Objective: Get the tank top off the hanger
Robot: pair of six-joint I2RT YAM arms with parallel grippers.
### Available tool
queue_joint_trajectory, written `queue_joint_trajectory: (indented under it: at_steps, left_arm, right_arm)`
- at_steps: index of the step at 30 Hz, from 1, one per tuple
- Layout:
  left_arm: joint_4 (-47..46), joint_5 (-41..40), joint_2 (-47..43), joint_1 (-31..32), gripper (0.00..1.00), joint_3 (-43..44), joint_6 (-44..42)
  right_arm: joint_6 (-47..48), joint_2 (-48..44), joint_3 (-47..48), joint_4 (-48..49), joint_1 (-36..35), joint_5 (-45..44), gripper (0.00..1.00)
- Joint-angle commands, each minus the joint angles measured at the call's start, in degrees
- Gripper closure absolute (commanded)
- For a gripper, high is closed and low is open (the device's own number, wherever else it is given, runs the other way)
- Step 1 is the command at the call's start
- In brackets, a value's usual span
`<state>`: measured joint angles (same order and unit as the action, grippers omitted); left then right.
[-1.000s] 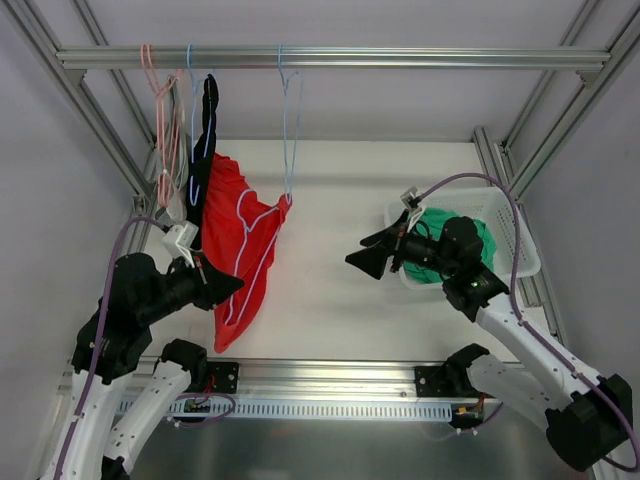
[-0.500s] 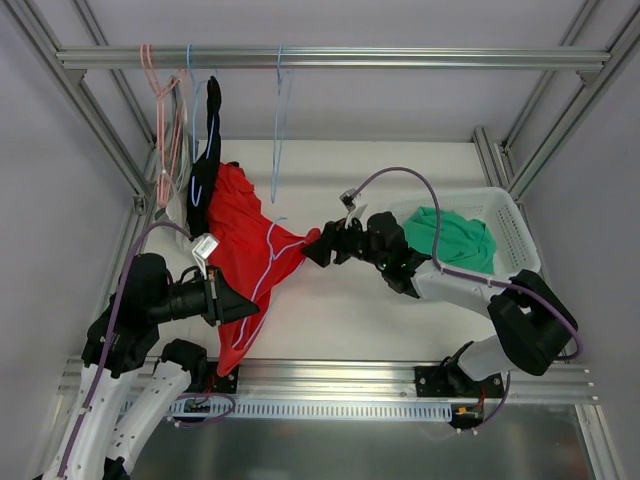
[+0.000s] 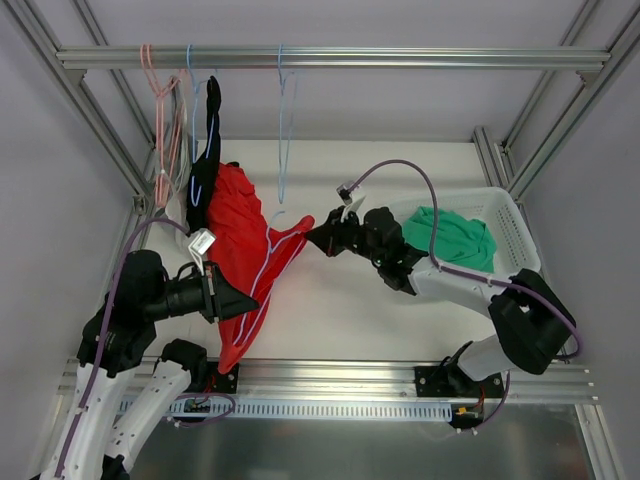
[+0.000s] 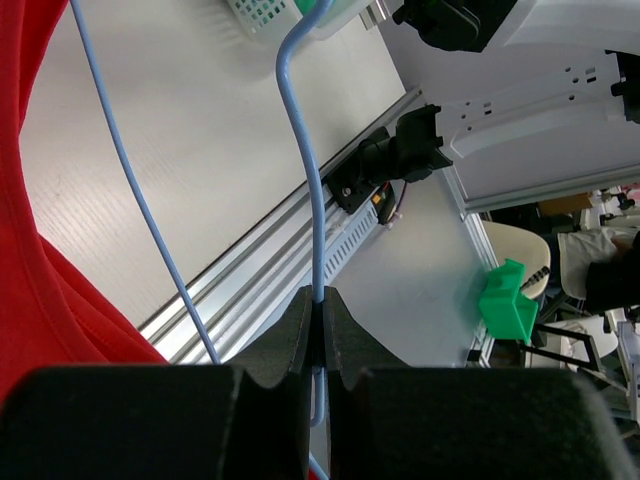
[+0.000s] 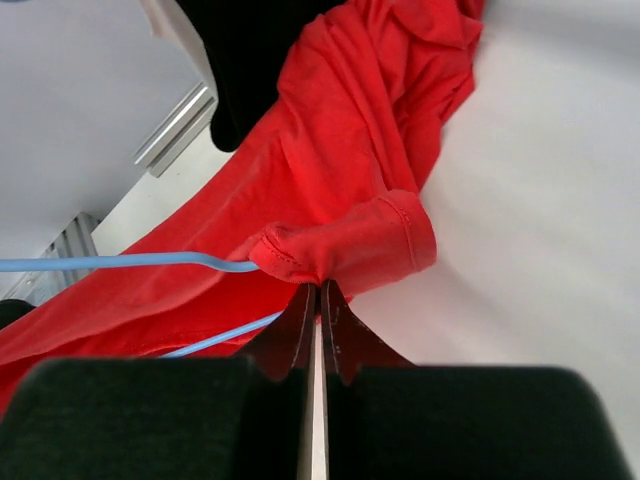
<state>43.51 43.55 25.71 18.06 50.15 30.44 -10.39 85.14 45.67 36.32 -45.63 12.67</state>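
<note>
Over at the left of the desk (image 3: pixel 340 300), seen from above, the red tank top (image 3: pixel 232 235) drapes on the blue hanger (image 3: pixel 262 262), stretched between both arms.

Through the left wrist camera, the left hand (image 4: pixel 318 305) is clamped shut on the hanger's thin, stiff wire.

Through the right wrist camera, the right hand (image 5: pixel 318 300) pinches a hemmed fold of the fabric. It looks light, soft and stretchy, best held at that doubled edge.

No words, numbers, labels or signs are showing clearly enough to read in any of the views.
</note>
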Motion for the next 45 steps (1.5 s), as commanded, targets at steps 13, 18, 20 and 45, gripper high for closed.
queue_joint_trajectory:
  at_steps: [13, 18, 20, 45]
  left_arm:
    - [-1.5, 19.0, 7.6, 1.0, 1.0, 11.3, -6.8]
    - [-10.8, 17.2, 10.9, 1.0, 1.0, 23.6, -4.3]
    - [-21.6, 17.4, 10.2, 1.0, 1.0, 23.7, 2.1]
    - [-58.6, -30.1, 13.1, 17.4, 1.0, 15.9, -10.5]
  right_arm:
    - [9.9, -19.4, 7.2, -25.5, 12.5, -15.9, 1.0]
    - [9.8, -24.8, 9.4, -30.9, 14.5, -9.6, 1.0]
    - [8.6, -29.7, 11.8, -32.8, 15.3, -4.8, 1.0]
    - [2.2, -34.8, 8.3, -45.7, 6.8, 19.9, 1.0]
